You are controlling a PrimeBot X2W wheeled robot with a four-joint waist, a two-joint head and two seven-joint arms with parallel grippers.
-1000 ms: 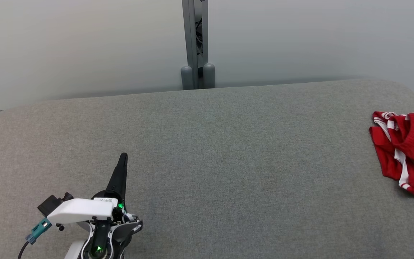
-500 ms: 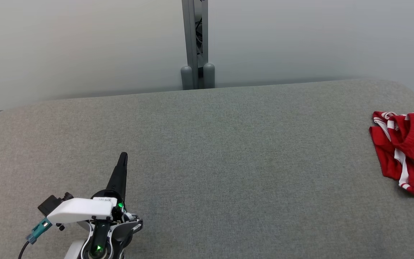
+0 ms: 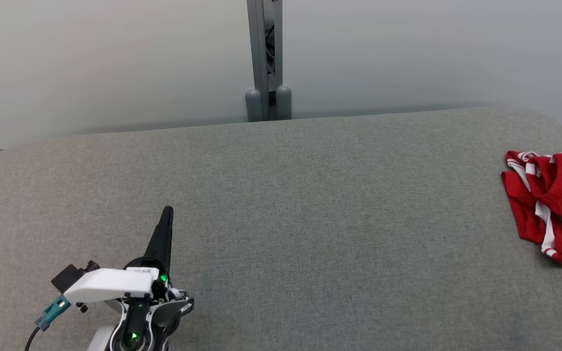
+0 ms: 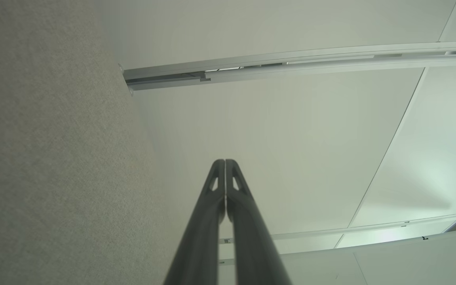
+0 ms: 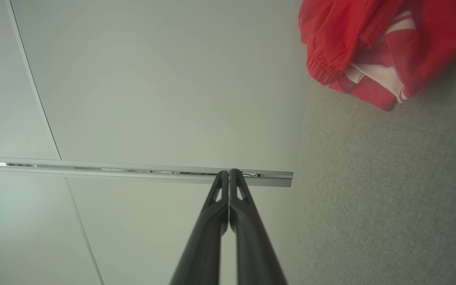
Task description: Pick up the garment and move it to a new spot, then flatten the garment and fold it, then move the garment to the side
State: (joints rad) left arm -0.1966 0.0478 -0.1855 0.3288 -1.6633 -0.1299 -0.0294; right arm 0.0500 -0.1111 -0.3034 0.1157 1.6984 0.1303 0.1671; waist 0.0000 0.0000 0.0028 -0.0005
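The garment is red with white stripes and lies crumpled at the right end of the grey table, partly cut off by the head view's edge. It also lies bunched at the top right of the right wrist view as the garment. My left gripper hovers over the table's front left, far from the garment, fingers pressed together and holding nothing. In the left wrist view the left gripper is shut and empty. My right gripper is shut too, its tips short of the garment and apart from it.
Pale wall panels stand behind the table, joined by a grey post at the back middle. The table's far edge curves down at both rounded corners. Bare grey felt stretches between the two arms.
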